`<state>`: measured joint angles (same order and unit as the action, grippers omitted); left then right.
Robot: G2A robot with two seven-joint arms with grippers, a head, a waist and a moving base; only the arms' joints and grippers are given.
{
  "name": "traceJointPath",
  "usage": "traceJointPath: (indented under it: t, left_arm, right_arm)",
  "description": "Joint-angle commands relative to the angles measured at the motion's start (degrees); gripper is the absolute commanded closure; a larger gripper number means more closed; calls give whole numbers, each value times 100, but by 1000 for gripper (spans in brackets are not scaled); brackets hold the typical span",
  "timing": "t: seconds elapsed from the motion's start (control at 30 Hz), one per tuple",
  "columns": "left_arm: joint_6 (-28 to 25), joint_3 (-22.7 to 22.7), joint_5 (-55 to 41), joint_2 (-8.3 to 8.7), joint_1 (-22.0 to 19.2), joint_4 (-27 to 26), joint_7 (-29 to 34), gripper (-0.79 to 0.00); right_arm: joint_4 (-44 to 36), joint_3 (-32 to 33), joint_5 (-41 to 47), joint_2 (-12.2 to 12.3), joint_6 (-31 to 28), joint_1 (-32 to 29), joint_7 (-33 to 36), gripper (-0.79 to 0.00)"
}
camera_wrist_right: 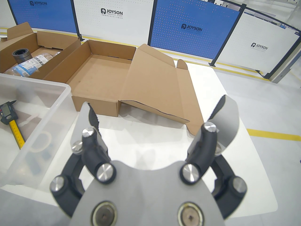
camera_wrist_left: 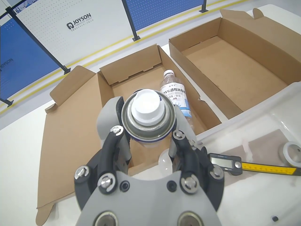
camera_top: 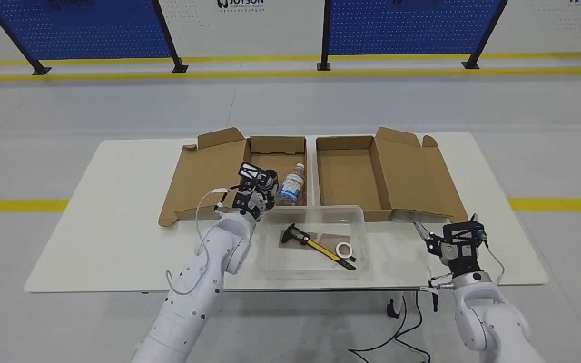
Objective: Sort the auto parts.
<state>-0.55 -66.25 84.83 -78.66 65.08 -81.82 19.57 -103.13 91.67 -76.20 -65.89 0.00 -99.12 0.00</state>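
Spray can [camera_wrist_left: 144,105] hangs pinched in the left gripper [camera_wrist_left: 145,116] over the near end of the left cardboard box [camera_wrist_left: 131,69], beside the bottle [camera_wrist_left: 175,95] lying inside. It is best lowered clear of the bottle before release. The right gripper [camera_wrist_right: 156,111] rests spread above the table [camera_wrist_right: 141,142].

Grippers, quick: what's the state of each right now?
Left gripper: closed, holding the spray can.
Right gripper: open, holding nothing.
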Motion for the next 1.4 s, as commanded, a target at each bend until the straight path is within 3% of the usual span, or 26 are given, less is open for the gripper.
traceJointPath:
  t: [0.0, 0.13, 0.23, 0.63, 1.27, 1.3, 1.37]
  left_arm:
    - [0, 0, 0, 0, 0, 0, 0, 0]
    - [99, -38, -241, -21, 24, 19, -60, 0]
    - [254, -18, -373, -62, -178, 204, -148, 0]
    - [727, 275, -959, -305, -1099, 1904, -407, 0]
    - [975, 489, -1257, -507, -1306, 2946, -726, 0]
    - [990, 490, -1277, -516, -1317, 2974, -728, -25]
    - [993, 494, -1313, -531, -1338, 3016, -734, -222]
  right_arm:
    - [0, 0, 0, 0, 0, 0, 0, -785]
    - [0, 0, 0, 0, 0, 0, 0, -785]
    - [0, 0, 0, 0, 0, 0, 0, -785]
    - [0, 0, 0, 0, 0, 0, 0, -785]
    - [0, 0, 0, 0, 0, 0, 0, -785]
    - [0, 0, 0, 0, 0, 0, 0, -785]
    - [0, 0, 0, 0, 0, 0, 0, -785]
